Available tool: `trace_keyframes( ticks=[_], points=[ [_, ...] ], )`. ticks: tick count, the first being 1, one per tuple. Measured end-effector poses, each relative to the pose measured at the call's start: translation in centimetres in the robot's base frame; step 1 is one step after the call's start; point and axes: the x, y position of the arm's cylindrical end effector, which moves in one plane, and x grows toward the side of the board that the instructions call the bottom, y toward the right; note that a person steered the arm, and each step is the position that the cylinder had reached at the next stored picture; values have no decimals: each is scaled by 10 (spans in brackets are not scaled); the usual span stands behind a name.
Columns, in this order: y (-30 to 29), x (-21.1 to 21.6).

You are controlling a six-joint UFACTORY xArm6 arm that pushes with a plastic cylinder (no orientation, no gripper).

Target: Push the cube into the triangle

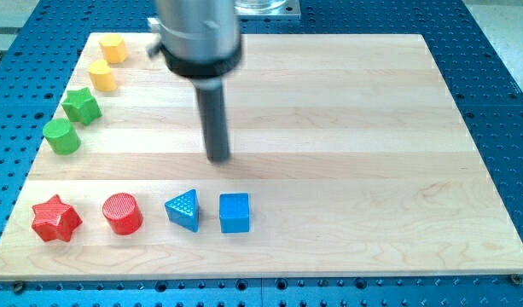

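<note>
My tip (219,159), the lower end of the straight dark rod, was moving fast just over bare wood toward the view's top of the small blue plastic cube (234,212), slightly to the view's left of it, clear of every block. No jaws on this rig, so nothing spread or pinched; it touched nothing.

The cube lay near the bottom edge of the pale wooden board (398,145). The blue plastic triangle (184,210) sat just beside the cube on its view's-left side, a narrow gap between them, not touching.

Risks, as I judged them:
- The tip was on the wrong side. A push had to come from the view's right of the cube, so the tip had to loop round it. Cutting that loop tight would have clipped the cube's top-right corner and spun or shoved it toward the board's bottom edge.
- An off-centre contact would have rotated the cube, letting it slide past the triangle's point instead of meeting it.
- Too long a push would have driven the triangle on into the red plastic cylinder (122,213), further to the cube's view's left.

The red star (55,218), two green blocks (72,121) and two yellow blocks (107,61) were well to the cube's view's left and top-left, out of the way.
</note>
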Motion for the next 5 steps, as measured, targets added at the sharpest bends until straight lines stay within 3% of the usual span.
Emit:
trace_keyframes(
  ticks=[1,4,5],
  points=[
    [51,86],
    [59,118],
    [48,104]
  ],
)
